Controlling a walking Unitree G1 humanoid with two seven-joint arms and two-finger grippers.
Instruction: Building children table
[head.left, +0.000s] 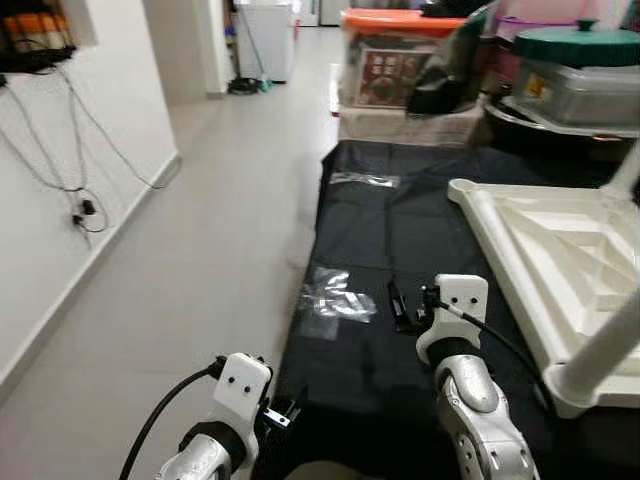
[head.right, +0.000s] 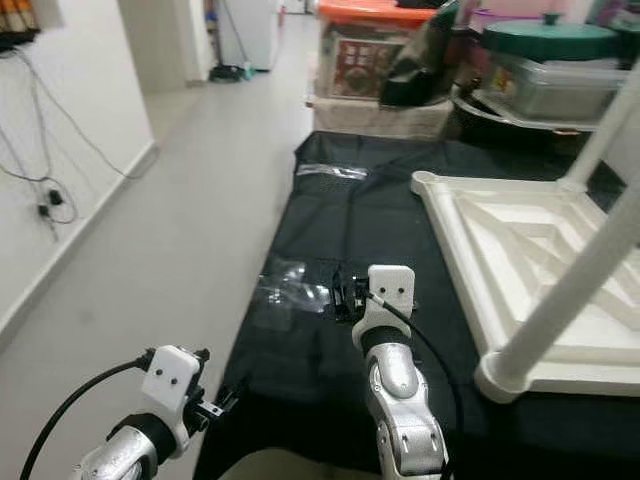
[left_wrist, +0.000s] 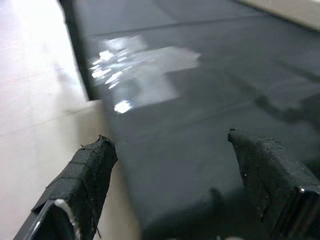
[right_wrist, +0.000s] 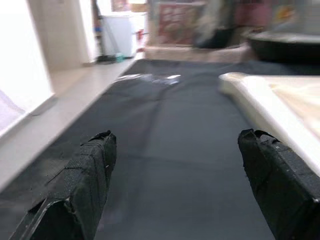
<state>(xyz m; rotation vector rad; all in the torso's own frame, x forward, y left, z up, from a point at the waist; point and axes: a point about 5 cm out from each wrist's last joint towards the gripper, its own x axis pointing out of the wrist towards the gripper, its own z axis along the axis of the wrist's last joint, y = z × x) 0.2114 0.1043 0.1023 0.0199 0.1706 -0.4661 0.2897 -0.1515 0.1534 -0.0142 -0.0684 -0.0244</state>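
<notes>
A white children's table (head.left: 560, 260) lies upside down on a black mat (head.left: 370, 220), to the right. One white leg (head.right: 570, 290) stands up from its near corner, and another rises at the far right. Clear tape is stuck on the mat's left part. My right gripper (head.left: 410, 305) hovers open just right of that tape, with nothing between its fingers (right_wrist: 95, 165); the table's rim (right_wrist: 260, 100) is beside it. My left gripper (head.left: 285, 412) is open and empty at the mat's near-left edge, and the tape (left_wrist: 140, 65) lies ahead of it.
Another strip of clear tape is farther up the mat. Beyond the mat stand an orange-lidded box (head.left: 390, 55) and a green-lidded pot (head.left: 575, 70). Grey tiled floor (head.left: 200, 260) runs along the left, up to a wall with hanging cables (head.left: 80, 190).
</notes>
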